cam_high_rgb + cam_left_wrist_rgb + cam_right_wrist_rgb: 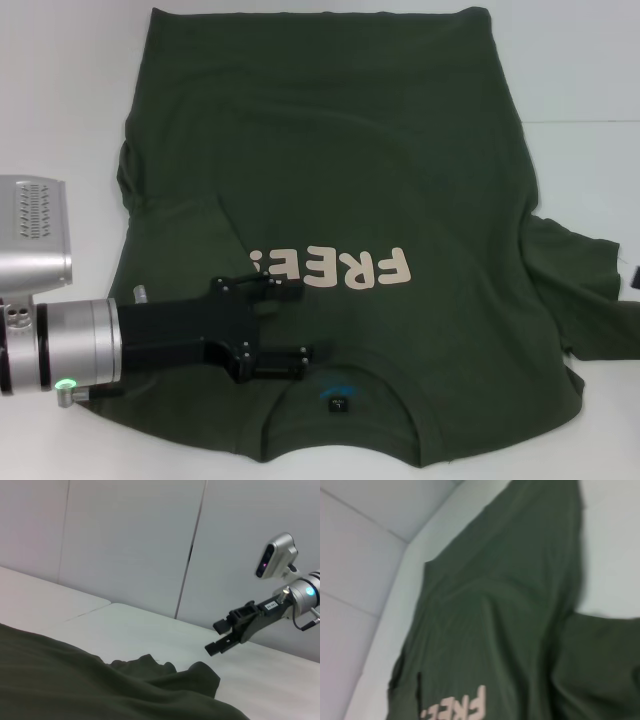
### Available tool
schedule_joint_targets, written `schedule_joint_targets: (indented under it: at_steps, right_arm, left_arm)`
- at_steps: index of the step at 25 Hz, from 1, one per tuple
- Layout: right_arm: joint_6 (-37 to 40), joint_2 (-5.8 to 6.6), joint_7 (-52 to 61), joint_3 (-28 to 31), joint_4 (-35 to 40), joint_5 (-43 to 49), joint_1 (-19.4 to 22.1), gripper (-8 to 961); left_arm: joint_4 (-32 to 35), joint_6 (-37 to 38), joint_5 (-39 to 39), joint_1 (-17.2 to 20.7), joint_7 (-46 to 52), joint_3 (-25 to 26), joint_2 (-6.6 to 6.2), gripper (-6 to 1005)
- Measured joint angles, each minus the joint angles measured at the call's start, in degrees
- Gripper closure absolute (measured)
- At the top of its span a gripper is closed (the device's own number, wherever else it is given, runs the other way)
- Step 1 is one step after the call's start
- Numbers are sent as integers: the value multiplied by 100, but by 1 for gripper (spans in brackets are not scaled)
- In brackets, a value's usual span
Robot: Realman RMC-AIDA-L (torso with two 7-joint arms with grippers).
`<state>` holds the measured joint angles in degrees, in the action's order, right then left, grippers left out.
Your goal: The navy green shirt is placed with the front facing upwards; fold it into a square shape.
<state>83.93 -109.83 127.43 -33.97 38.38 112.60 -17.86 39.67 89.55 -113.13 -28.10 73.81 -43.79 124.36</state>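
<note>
The navy green shirt (400,150) lies front up on the white table (60,80), its collar and tag (337,403) toward me. Cream lettering (335,268) crosses the chest. The sleeve on my left side is folded inward over the body (185,235), while the other sleeve (590,290) lies spread out on the table. My left gripper (295,322) hovers open over the chest just above the collar, nothing between its fingers. My right gripper (216,637) shows in the left wrist view, its tip also at the head view's right edge, open, raised above the table beyond the shirt's (75,680) spread sleeve. The right wrist view looks down the shirt (510,605).
Bare white tabletop (580,60) surrounds the shirt on both sides and at the far edge. White wall panels (125,540) stand behind the table. The shirt's far hem reaches close to the table's back edge.
</note>
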Motion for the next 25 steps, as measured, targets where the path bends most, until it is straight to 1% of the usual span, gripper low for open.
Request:
schedule_joint_targets:
  at_steps: [4, 9, 13, 16, 21, 25]
  right_arm:
    - [-6, 28, 32, 253, -5, 329, 54, 151]
    - [-78, 40, 44, 508, 13, 732, -46, 152]
    - [-223, 48, 45, 549, -18, 782, -147, 153]
    - [-345, -1, 45, 517, -46, 836, -240, 154]
    - [-499, -136, 46, 514, -53, 1017, -385, 156]
    - [-574, -183, 45, 510, -60, 1068, -414, 157]
  left_arm:
    - [-38, -3, -16, -31, 2, -2, 0, 121]
    - [-52, -61, -26, -46, 1, -23, 0, 122]
    - [-69, -89, -28, -46, 1, -28, 0, 122]
    - [-121, -98, -8, -46, 1, -8, 0, 123]
    - [-155, -144, -2, -46, 1, 5, 0, 123]
    - [-158, -151, 0, -46, 2, 9, 0, 124]
